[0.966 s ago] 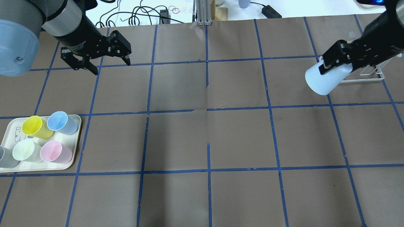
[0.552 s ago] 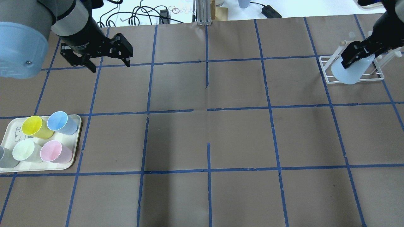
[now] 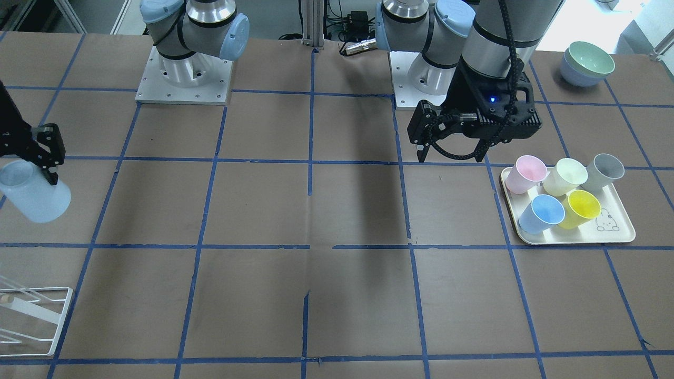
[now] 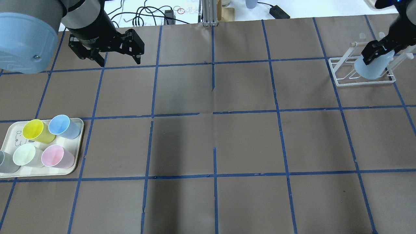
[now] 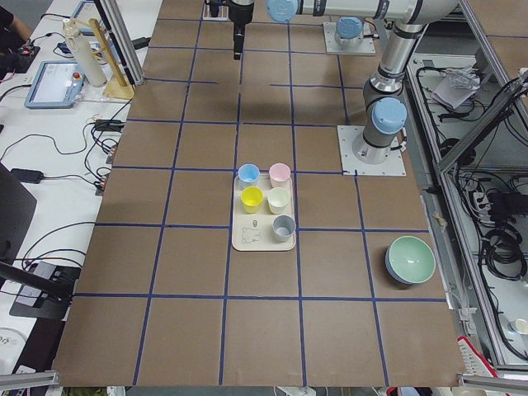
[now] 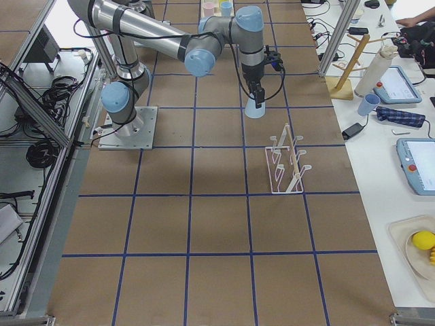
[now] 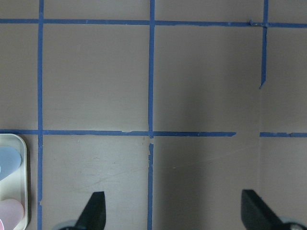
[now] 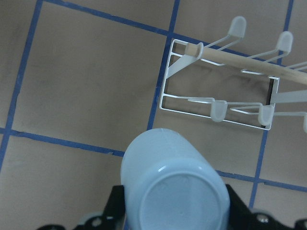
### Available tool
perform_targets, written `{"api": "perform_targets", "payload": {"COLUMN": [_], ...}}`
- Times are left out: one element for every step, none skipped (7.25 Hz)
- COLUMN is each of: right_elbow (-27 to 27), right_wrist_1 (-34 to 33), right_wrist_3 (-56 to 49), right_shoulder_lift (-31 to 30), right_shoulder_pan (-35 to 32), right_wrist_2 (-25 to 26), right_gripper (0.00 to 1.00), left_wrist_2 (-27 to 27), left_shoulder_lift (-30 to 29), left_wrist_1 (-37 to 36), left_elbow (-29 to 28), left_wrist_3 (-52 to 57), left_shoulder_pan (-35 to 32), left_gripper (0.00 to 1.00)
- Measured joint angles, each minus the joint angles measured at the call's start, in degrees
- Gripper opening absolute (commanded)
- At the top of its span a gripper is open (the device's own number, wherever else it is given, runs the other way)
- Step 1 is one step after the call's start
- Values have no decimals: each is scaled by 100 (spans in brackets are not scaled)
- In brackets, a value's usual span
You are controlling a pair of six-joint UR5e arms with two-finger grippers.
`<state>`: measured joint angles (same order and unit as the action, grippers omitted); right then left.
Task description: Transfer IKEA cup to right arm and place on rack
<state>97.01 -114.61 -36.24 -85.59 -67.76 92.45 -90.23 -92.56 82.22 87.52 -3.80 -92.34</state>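
While the right gripper (image 4: 378, 52) clamps it, the cup (image 8: 172, 191) hangs mouth-down near the rack (image 8: 230, 58).
Likely inverted to hang there — left gripper (image 4: 119, 60) apart, empty.

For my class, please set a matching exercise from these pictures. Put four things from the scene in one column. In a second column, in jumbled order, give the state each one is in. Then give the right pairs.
Column one
1. IKEA cup
2. left claw
3. rack
4. tray

Column two
A. open, holding nothing
B. carries five cups
C. stands empty on the table
D. gripped by the right claw, in the air

Pairs: 1-D; 2-A; 3-C; 4-B
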Motion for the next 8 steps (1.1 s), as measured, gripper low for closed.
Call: {"api": "perform_targets", "payload": {"right_elbow": [-3, -6, -7, -7, -14, -19, -22, -27], "right_wrist_1": [-238, -405, -535, -691, -888, -1045, -1120, -1160], "right_wrist_3": [-95, -139, -151, -150, -150, -145, -133, -128], "right_shoulder_lift": [124, 208, 273, 378, 526, 642, 720, 780], "right_shoulder_pan": [136, 197, 224, 241, 269, 294, 308, 312], "right_wrist_2": [-15, -28, -37, -43, -45, -51, -67, -84], "right_gripper": [4, 4, 4, 5, 5, 5, 5, 5], "left_wrist_2": [-5, -9, -11, -10, -9, -10, -14, -18], "left_shoulder_lift": [7, 21, 34, 36, 29, 24, 25, 31], "left_wrist_1": [45, 86, 115, 129, 134, 136, 136, 137], "left_elbow": [-16, -21, -23, -27, -30, -30, -28, -26], "left_wrist_3": [2, 2, 2, 2, 2, 1, -3, -5], "left_shoulder_pan": [6, 10, 12, 13, 13, 13, 9, 6], "left_gripper": [100, 100, 100, 100, 100, 100, 100, 100]}}
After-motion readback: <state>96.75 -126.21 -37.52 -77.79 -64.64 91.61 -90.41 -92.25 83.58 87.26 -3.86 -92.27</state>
